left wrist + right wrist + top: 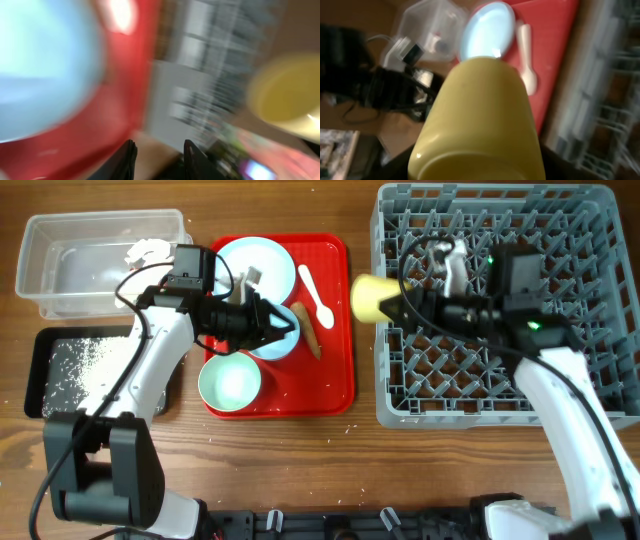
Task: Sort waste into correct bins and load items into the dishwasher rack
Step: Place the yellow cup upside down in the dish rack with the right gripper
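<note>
Gripping yellow cup (pixel 368 297) above wooden table (pixel 360 460), right tool (pixel 396 305); left tool (pixel 282 322) slightly spread.

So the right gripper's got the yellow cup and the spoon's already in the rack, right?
Not quite. The right gripper does hold the yellow cup, but the spoon lies on the red tray, not in the rack. The overhead view shows it.
</note>
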Available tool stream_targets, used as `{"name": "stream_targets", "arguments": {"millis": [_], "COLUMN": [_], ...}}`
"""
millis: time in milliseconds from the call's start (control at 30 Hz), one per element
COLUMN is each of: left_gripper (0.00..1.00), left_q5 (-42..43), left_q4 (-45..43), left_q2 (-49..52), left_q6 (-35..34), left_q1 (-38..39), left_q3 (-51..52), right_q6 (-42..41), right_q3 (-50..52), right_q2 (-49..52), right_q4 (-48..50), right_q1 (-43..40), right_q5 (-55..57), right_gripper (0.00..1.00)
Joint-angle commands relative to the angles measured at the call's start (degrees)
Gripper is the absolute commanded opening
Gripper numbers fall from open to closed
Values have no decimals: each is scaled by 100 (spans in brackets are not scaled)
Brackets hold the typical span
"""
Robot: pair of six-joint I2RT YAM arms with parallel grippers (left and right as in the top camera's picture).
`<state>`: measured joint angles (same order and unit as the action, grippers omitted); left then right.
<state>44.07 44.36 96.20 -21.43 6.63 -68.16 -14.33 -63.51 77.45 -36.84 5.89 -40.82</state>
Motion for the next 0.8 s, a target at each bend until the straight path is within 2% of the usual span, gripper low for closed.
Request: {"name": "stream_targets", "arguments": {"millis": [0,100,200,333,433,667,733,767], "left_gripper": [34,35,36,37,40,40,41,41], "left_q5": [-2439,-2782,-2973,-3095,-3220,-3222,-3220,-3222], "left_q4": [72,70,72,70,70,68,68,68], "left_q2": [-63,-63,-63,-63,-63,-63,-63,-63], "left_q6": [192,192,195,195,197,197,197,197], "left_q1": [0,0,0,0,0,0,0,0], "left_q3": [-52,-52,-52,-52,-52,-52,-52,-52], "right_q6": [66,-13,-468,-835,-883,-896,-901,-901], "right_q3": [-662,-1126,-1165,-1158,-1156,-866,-804,-804], "right_q2": [-540,-601,-562,-302,44,942,1034,1054], "right_q4": [-1141,-2487,-3434,-4155,-4315,-4002,-3899,-3884], "right_q1": [101,247,461,579,579,732,839,861], "right_q5": [2168,3189,3998,4647,4704,4332,4330,4330], "right_gripper": [52,51,51,50,50,51,54,61]}}
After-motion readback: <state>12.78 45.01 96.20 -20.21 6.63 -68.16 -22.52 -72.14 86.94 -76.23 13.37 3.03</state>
